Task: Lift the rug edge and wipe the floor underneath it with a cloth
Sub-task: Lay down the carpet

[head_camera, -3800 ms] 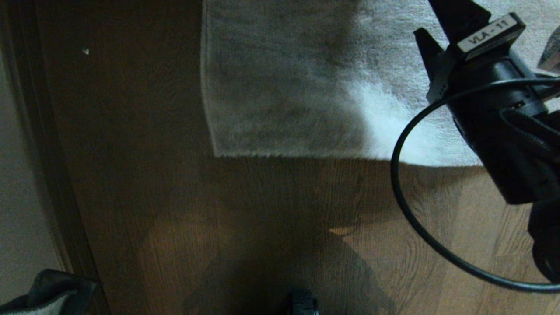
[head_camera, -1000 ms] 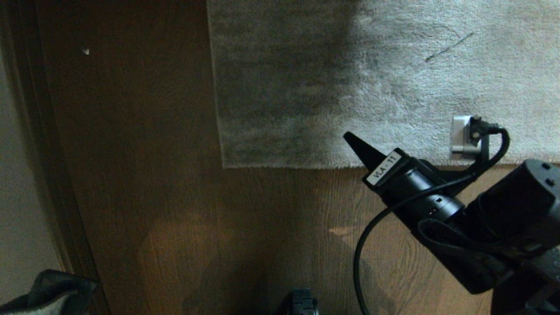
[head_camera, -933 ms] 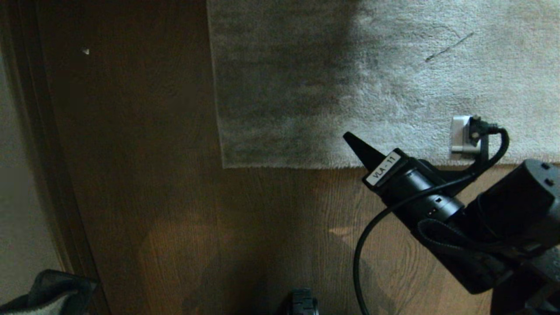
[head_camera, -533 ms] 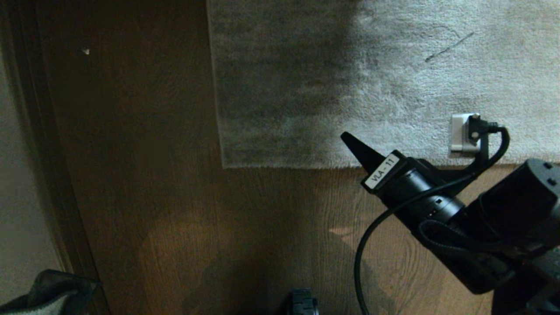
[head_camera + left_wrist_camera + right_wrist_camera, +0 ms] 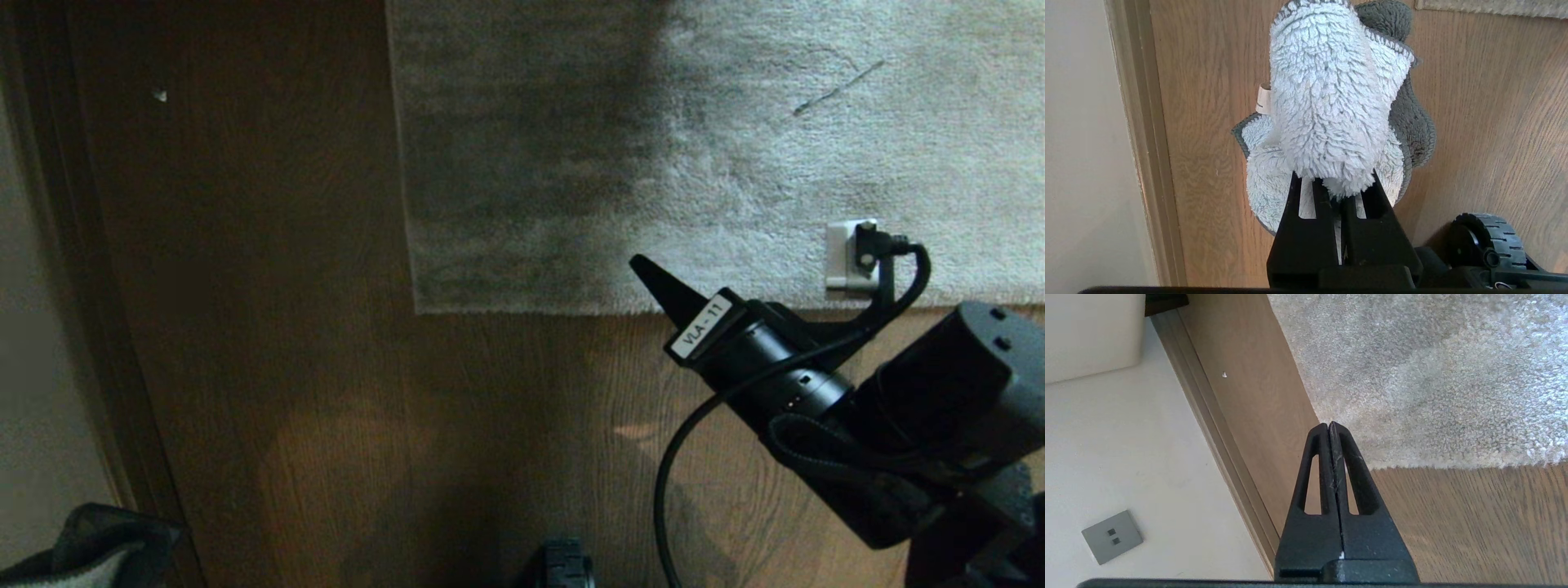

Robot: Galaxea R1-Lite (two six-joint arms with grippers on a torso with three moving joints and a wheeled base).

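Over the near edge of the rug [image 5: 735, 163], the right gripper [image 5: 1332, 426] hovered with its fingers pressed together, holding nothing. That rug lay flat on the floor [image 5: 408, 425], its corner close to the baseboard [image 5: 1216, 428]. Down at the robot's left, the left gripper [image 5: 1336, 185] was clamped on the cloth [image 5: 1327, 102], which hung bunched above the planks.

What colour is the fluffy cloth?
Pale grey-blue fluffy cloth with a darker grey back; left wrist view shows it best.
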